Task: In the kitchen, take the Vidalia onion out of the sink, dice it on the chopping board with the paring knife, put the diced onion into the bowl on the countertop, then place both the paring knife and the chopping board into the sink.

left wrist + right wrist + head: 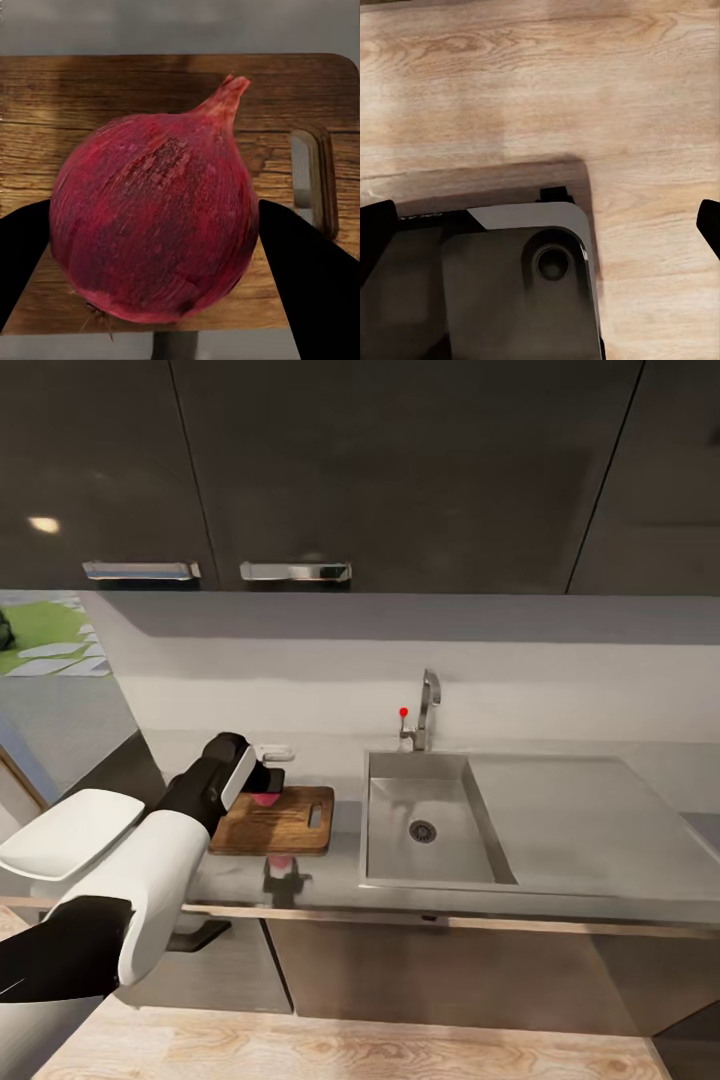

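Onion over board.
Your left gripper (154, 240) grips the onion (154, 221) above the chopping board (285, 823); right gripper (540, 225) spread wide.

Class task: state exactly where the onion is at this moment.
The onion sits between the left gripper jaws, over the chopping board left of the sink.

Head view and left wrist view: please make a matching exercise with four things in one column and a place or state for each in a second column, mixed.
Things:
1. dark red round onion
2. dark brown wooden chopping board
3. stainless-steel sink basin
4. chrome faucet with red knob

Places or states:
A. empty, drain visible
B. between the left gripper's black fingers
C. on the counter, left of the basin
D. behind the basin, at the wall

Pairs: 1-B, 2-C, 3-A, 4-D
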### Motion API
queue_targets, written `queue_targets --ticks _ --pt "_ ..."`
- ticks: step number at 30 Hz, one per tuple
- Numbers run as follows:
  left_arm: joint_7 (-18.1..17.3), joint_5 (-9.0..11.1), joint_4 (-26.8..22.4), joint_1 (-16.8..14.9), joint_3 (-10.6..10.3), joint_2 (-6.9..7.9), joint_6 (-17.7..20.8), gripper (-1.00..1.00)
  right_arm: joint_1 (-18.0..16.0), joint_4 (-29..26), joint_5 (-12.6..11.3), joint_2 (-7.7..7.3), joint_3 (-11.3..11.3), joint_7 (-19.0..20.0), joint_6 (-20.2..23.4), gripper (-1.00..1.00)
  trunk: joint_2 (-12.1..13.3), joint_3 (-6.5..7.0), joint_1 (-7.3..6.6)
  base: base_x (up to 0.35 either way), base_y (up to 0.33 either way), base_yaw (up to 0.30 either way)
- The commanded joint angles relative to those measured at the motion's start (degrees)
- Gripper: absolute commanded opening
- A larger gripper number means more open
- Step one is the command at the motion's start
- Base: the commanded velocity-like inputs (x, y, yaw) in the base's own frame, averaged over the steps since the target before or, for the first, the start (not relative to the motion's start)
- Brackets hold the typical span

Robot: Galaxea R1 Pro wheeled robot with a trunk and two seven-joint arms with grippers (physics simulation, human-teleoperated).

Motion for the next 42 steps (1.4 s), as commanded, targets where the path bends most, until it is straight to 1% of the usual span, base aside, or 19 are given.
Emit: queue_targets --ticks 1,7,21,42 --pt "0.5 0.7 0.2 -0.1 -0.2 0.17 0.2 -1.00 -0.1 0.1 0.0 0.00 -0.3 0.1 -0.2 1.00 -0.1 -0.11 0.03 0.015 0.000 0.000" --pt "0.5 0.7 0.9 -0.1 -0.2 0.40 0.2 -1.00 -0.1 0.1 0.0 0.05 -0.3 0.1 -0.2 1.00 -0.1 -0.24 0.03 0.005 0.000 0.000" --pt "0.5 0.6 2.9 -0.1 -0.2 0.42 0.1 -1.00 -0.1 0.1 0.0 0.11 -0.3 0.1 -0.2 1.00 -0.1 -0.99 0.03 0.000 0.000 0.000" --pt "0.5 0.6 3.1 -0.1 -0.2 0.42 0.0 -1.00 -0.1 0.1 0.0 0.22 -0.2 0.1 -0.2 1.00 -0.1 -1.02 0.03 0.000 0.011 0.000"
